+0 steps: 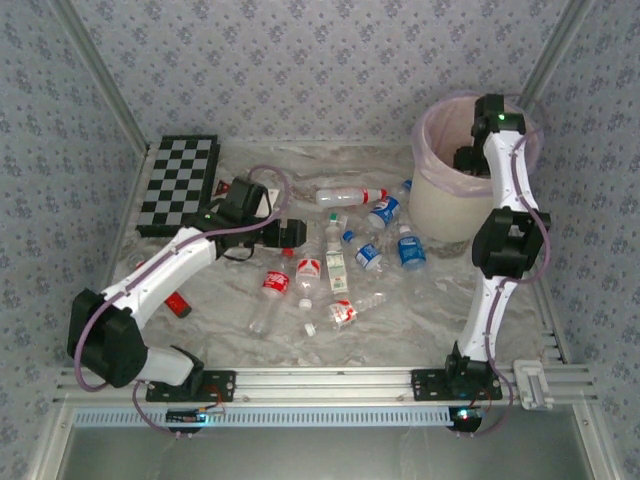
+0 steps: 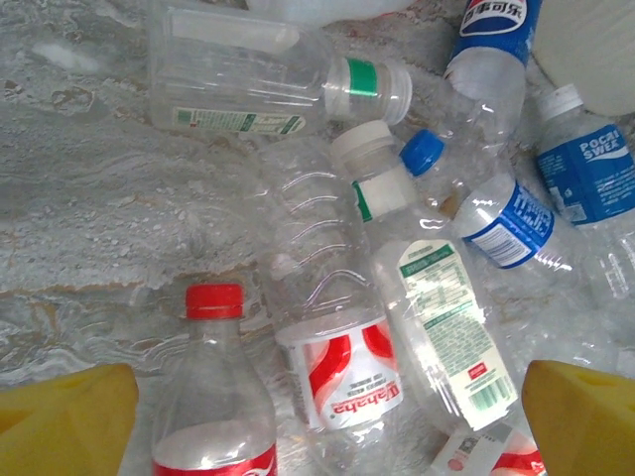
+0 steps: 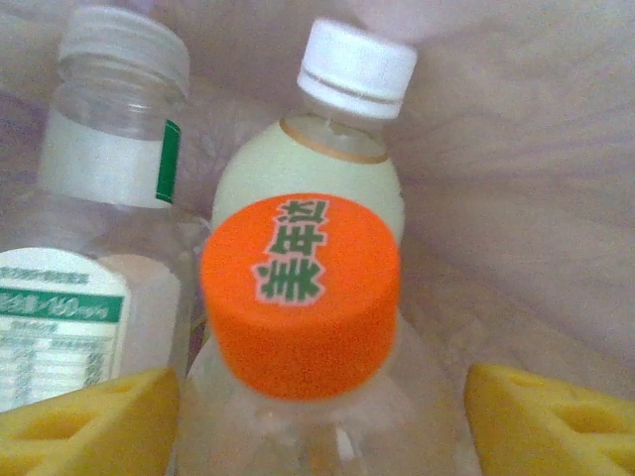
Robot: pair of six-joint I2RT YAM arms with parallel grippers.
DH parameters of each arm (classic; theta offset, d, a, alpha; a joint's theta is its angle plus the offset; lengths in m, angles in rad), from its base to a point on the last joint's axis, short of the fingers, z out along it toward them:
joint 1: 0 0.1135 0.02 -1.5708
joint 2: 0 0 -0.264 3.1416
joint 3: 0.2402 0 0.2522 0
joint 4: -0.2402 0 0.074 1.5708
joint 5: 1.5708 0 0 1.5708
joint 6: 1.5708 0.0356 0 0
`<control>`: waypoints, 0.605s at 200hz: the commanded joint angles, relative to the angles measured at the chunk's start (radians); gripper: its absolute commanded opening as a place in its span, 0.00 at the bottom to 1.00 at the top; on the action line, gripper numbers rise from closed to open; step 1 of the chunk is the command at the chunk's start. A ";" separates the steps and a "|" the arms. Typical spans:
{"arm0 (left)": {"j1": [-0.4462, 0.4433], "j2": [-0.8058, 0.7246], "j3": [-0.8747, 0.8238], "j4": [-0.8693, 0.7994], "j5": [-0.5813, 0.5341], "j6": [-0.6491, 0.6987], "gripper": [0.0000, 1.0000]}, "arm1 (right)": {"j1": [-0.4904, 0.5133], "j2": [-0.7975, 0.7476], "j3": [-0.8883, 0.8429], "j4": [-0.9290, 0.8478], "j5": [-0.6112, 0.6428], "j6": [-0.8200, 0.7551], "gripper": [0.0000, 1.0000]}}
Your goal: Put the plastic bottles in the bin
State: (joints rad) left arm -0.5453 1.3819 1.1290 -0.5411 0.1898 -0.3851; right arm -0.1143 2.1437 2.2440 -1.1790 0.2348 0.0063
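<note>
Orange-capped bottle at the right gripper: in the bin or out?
In. Orange-capped bottle sits among other bottles against the pink liner; overhead, the right gripper is inside the bin.

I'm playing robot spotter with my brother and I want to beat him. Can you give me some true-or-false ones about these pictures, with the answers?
1. The right gripper is down inside the bin. True.
2. The bottle between its fingers has a blue cap. False: that cap is orange.
3. The left gripper is open above bottles lying on the table. True.
4. Every bottle is in the bin. False: many lie out on the table.
5. The chequered board sits to the right of the bin. False: the chequered board is far over on the left side.
</note>
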 commanded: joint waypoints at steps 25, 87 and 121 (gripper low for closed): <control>-0.005 -0.054 0.061 -0.131 -0.018 0.097 0.99 | 0.049 -0.178 0.153 -0.096 0.130 -0.018 1.00; -0.106 -0.114 0.024 -0.394 -0.099 -0.003 0.99 | 0.195 -0.424 0.053 -0.012 0.178 0.035 1.00; -0.134 -0.174 -0.084 -0.503 -0.129 -0.091 0.99 | 0.284 -0.678 -0.222 0.135 0.007 0.132 1.00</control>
State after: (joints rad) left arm -0.6643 1.2469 1.1057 -0.8894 0.1028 -0.3958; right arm 0.1337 1.6085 2.1715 -1.1385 0.3660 0.0406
